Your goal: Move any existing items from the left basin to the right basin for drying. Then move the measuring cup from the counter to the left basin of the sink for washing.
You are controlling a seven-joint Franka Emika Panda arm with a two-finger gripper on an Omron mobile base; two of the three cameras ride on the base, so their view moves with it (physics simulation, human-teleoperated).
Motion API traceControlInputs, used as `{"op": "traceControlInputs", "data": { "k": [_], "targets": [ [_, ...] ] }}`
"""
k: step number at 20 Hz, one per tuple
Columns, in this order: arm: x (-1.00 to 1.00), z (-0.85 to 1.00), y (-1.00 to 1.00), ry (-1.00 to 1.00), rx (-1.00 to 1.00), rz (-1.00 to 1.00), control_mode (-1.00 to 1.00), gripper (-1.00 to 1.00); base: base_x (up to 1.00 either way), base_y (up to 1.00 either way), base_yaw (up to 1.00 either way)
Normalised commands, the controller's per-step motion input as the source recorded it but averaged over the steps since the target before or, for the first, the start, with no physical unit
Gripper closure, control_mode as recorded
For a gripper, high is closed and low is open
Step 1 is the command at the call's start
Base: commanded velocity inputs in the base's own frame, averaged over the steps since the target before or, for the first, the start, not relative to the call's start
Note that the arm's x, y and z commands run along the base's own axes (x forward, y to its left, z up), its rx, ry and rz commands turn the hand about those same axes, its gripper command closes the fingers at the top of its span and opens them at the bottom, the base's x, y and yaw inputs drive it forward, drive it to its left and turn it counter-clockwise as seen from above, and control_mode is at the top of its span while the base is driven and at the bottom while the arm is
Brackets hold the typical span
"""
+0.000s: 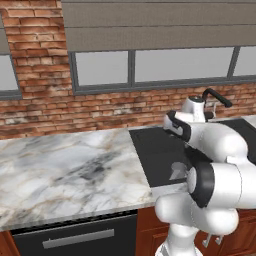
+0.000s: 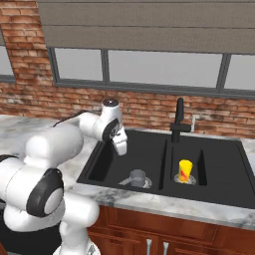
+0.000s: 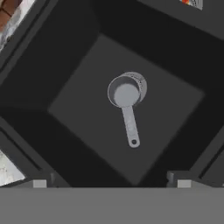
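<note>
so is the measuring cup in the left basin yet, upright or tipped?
In and upright: the measuring cup sits mouth-up over the drain on the left basin floor, handle flat.

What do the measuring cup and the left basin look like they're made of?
The measuring cup looks like dull brushed metal: uniform grey, faint sheen, thin rim, flat handle with a hole. The left basin looks like matte-black composite or coated steel, since it shows no glare; which one is unclear.

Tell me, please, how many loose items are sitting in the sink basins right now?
2: the measuring cup stands on the left basin floor, over the drain, and a yellow-orange cup stands in the right basin. The arm may hide others.
</note>
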Motion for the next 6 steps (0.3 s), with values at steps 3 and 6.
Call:
{"op": "traceControlInputs", "data": {
  "k": [3, 6],
  "targets": [
    [-0.21, 0.64, 0.56, -0.06, -0.18, 0.1, -1.0, -1.0, 0.0, 0.0, 0.0],
    [-0.13, 0.62, 0.54, -0.01, -0.16, 0.09, -1.0, -1.0, 0.0, 0.0, 0.0]
  ]
}}
